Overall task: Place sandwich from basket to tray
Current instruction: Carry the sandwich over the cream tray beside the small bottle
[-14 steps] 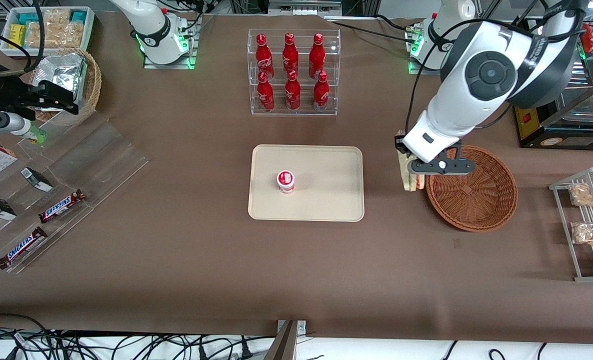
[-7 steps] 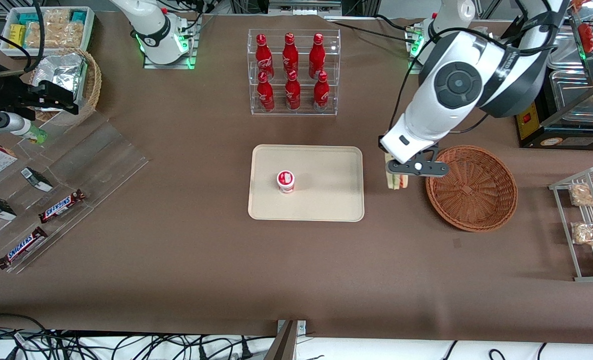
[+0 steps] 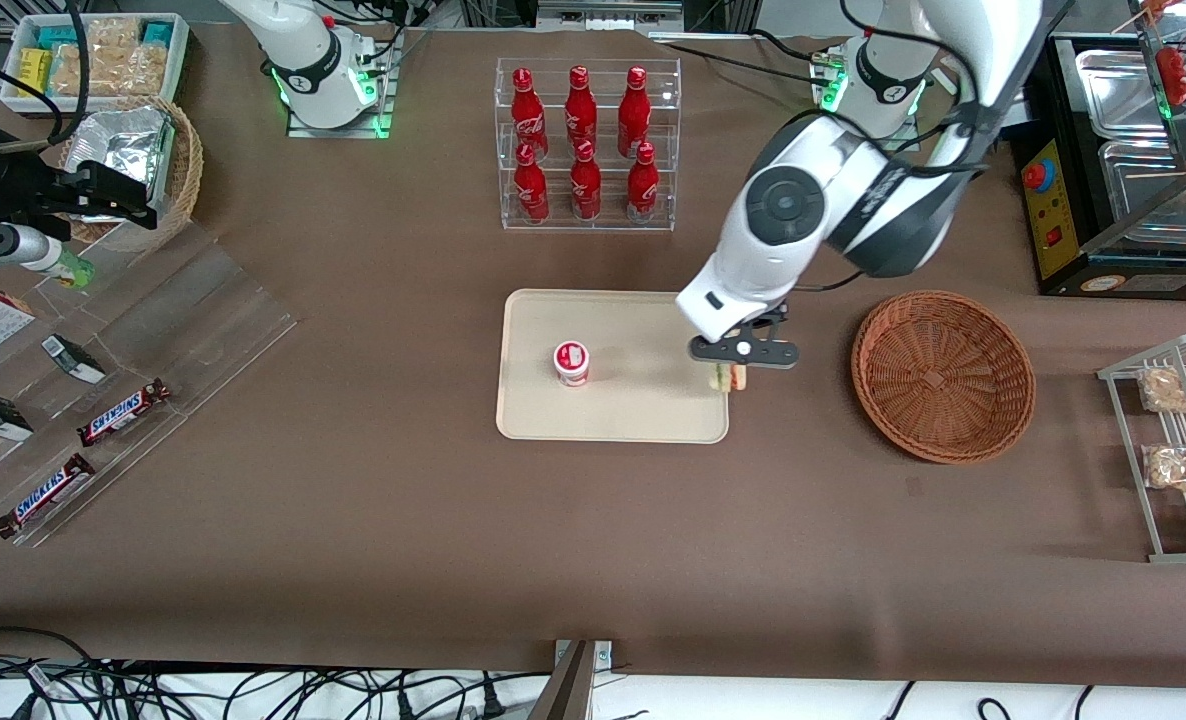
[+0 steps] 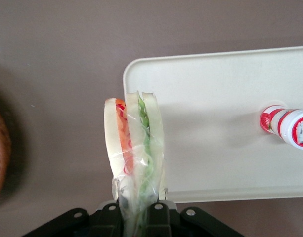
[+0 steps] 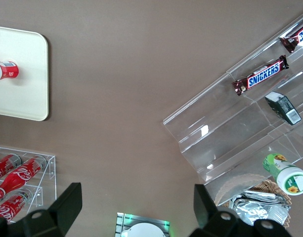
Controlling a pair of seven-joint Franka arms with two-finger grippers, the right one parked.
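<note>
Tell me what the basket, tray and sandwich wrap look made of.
Basket: woven reddish-brown wicker, visible weave. Tray: smooth matte cream, probably plastic. Sandwich, held by the gripper over the tray's edge: thin clear film, glossy and creased.

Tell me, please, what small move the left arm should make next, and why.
Probably carry on a little farther over the tray, toward the cup, then lower. The pincer holds the sandwich above the tray's edge nearest the basket, with part of it over the bare table, so releasing here might drop it on the rim.
</note>
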